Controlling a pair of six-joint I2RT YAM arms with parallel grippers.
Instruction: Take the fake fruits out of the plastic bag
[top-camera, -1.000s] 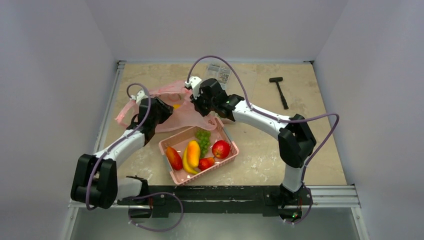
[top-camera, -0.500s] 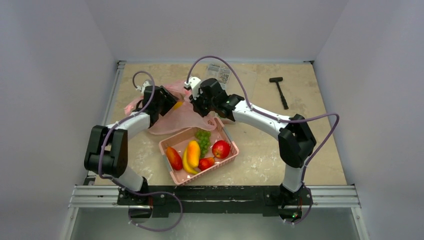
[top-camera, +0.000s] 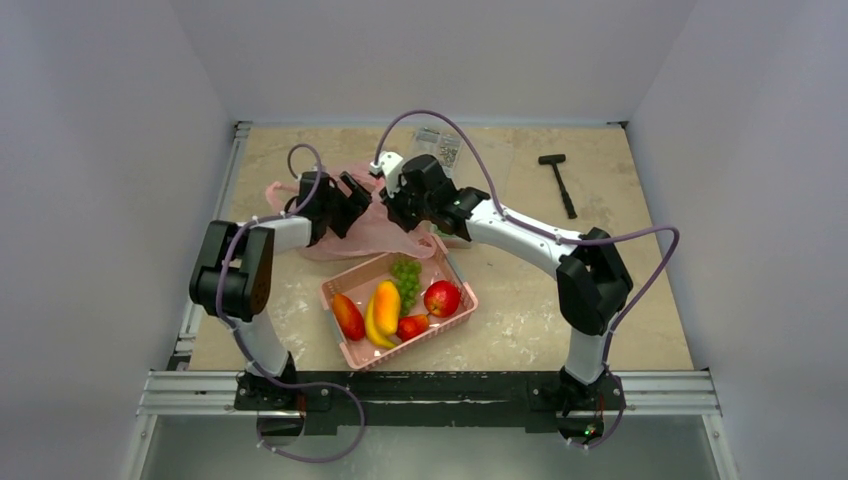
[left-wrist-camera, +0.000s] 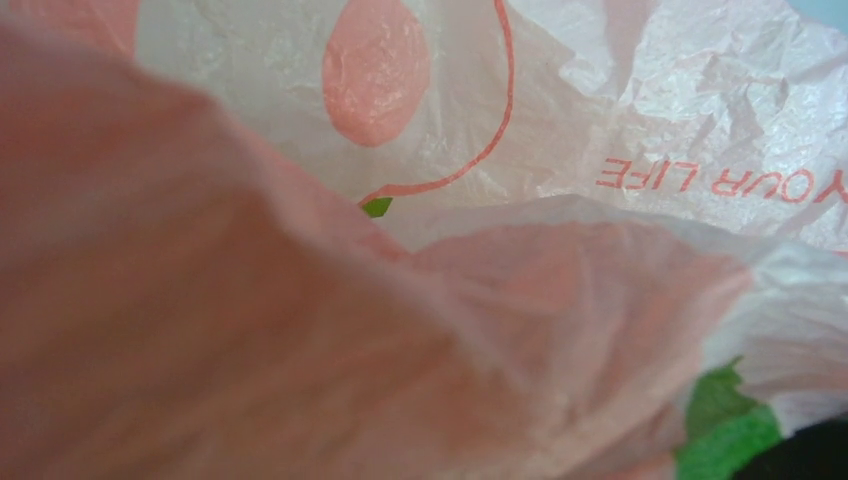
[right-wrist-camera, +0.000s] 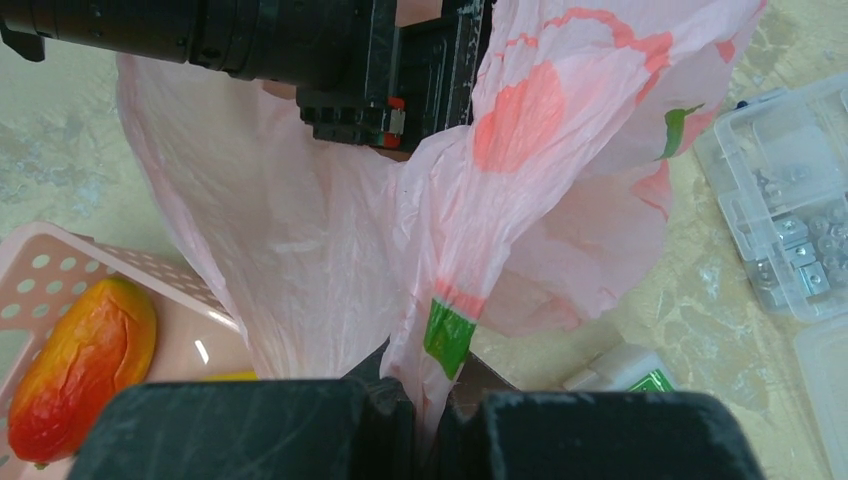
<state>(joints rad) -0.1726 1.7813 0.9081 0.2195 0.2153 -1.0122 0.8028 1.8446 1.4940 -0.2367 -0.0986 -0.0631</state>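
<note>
The plastic bag is thin, crinkled, translucent pink film with a faint sheen. Beside the bag, the basket is smooth, rigid pink plastic holding glossy fake fruits. The table looks matt and marbled.

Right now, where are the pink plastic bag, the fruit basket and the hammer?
plastic bag (right-wrist-camera: 300, 230): right wrist view, on its crinkled hanging side.
basket (top-camera: 352, 357): top external view, on the near corner of its rim.
hammer (top-camera: 563, 188): top external view, on the middle of its handle.
</note>
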